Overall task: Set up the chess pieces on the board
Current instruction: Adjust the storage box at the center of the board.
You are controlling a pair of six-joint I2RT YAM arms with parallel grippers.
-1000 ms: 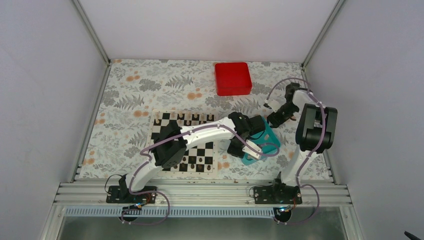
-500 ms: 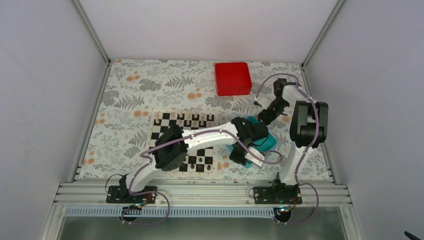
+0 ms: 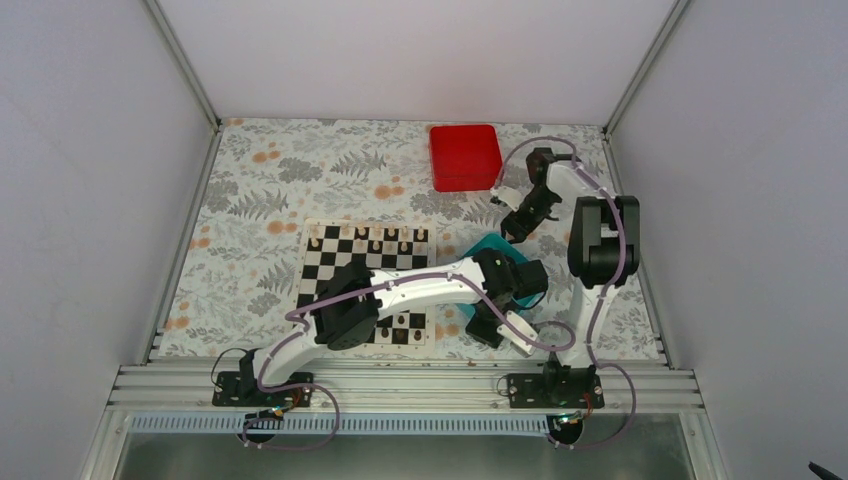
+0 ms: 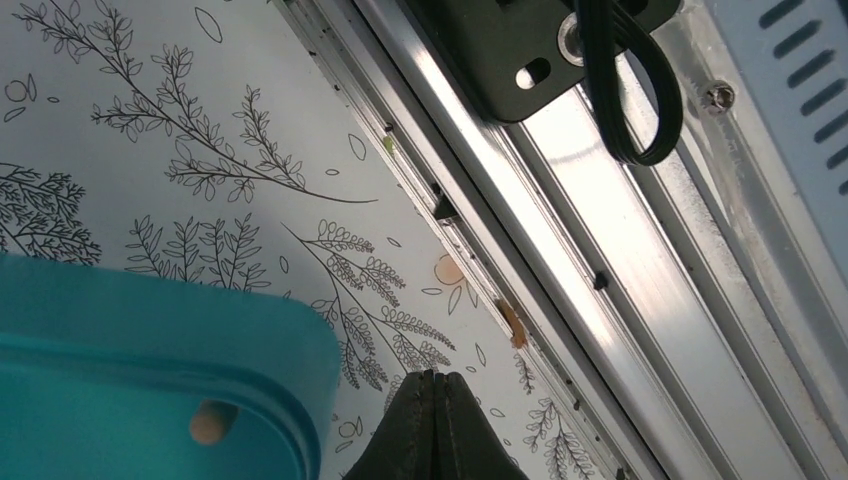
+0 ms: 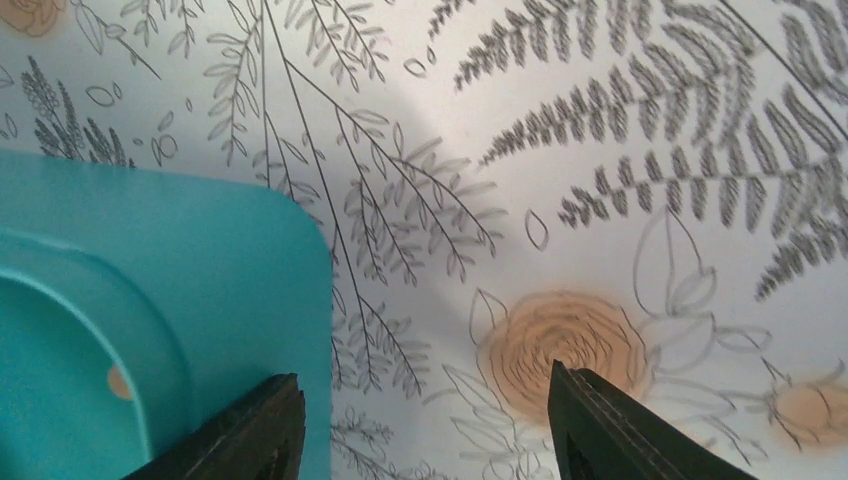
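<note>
The board (image 3: 338, 262) lies left of centre, and my left arm reaches across it. Several small chess pieces (image 3: 390, 243) stand along its far row and more along its near row. My left gripper (image 3: 490, 330) (image 4: 435, 378) is shut on nothing, low over the cloth beside the near corner of the teal tray (image 4: 150, 340). One pale beige piece (image 4: 208, 422) lies inside that tray. My right gripper (image 3: 510, 225) (image 5: 425, 420) hangs open and empty over the cloth at the tray's (image 5: 150, 290) far edge. A small beige spot (image 5: 120, 382) shows in the tray.
A red box (image 3: 465, 157) sits at the back. The aluminium rail (image 4: 600, 220) along the near edge and the right arm's black base mount (image 4: 540, 40) lie just beyond the left gripper. White walls close in the floral cloth (image 3: 260, 190).
The right gripper has swung back and left, off the tray, with its jaws wider. The left gripper has moved from over the tray toward the near edge, still shut.
</note>
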